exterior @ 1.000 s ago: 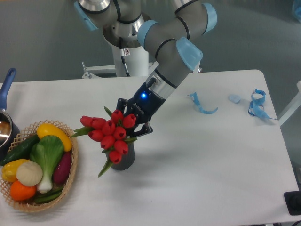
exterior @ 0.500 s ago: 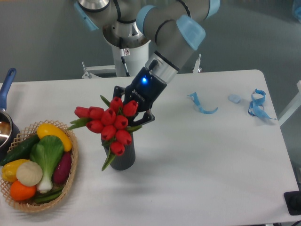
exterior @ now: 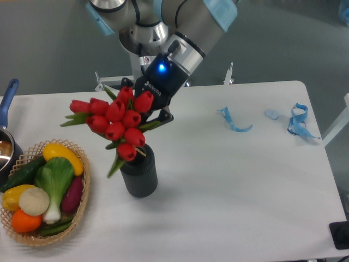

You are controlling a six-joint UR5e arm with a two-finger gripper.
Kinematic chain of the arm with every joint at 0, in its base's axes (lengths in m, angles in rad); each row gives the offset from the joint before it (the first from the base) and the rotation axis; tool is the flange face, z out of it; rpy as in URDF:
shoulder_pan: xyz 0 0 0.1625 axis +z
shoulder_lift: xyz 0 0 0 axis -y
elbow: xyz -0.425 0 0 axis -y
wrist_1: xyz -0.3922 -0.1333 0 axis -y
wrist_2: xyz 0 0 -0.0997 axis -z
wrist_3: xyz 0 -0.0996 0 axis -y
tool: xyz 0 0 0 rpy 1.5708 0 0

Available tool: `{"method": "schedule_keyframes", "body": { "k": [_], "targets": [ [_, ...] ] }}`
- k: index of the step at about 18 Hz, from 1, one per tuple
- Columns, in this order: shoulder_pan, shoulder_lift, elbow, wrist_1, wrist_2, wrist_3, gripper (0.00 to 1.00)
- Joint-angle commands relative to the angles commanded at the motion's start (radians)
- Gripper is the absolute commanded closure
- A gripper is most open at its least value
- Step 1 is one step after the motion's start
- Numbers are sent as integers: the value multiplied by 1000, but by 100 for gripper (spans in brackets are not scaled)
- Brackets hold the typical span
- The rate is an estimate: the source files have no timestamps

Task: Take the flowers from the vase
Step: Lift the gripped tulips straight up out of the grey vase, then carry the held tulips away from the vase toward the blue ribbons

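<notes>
A white table (exterior: 229, 185) is filling most of the view, with a grey wall behind it and the robot's base standing at the far edge. The claw (exterior: 154, 112) is closing around the stems of the flowers (exterior: 115, 121), its fingers pinched in tight just under the red buds, and it is holding the bunch above and a little left of the vase (exterior: 139, 176). The lowest bud is hanging right at the vase's mouth, and whether the stem ends are fully out of it is hard to tell.

The main risk is the vase tipping: if the stems are dragging on the rim while the bunch is travelling sideways, the short dark cylinder could be pulled over. The grip is also sitting high on the stems, so the leaning bunch could be slipping or swinging.

A straight lift looks safest, since the air above is open. To the left, the basket (exterior: 32, 240) of vegetables and the pot handle (exterior: 7, 98) are crowding the table edge; to the right, the surface is bare until the blue scraps (exterior: 234, 123) lying well apart from the vase.
</notes>
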State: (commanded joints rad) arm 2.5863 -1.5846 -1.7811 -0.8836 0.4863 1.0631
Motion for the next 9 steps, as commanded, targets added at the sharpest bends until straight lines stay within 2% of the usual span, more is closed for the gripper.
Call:
{"method": "schedule_keyframes", "body": {
  "k": [3,7,9],
  "targets": [
    [18,8,37,0,0,-35,71],
    [49,31,52,0,-2,-52,71],
    [92,41,58,-2,-3,-61,71]
  ]
}}
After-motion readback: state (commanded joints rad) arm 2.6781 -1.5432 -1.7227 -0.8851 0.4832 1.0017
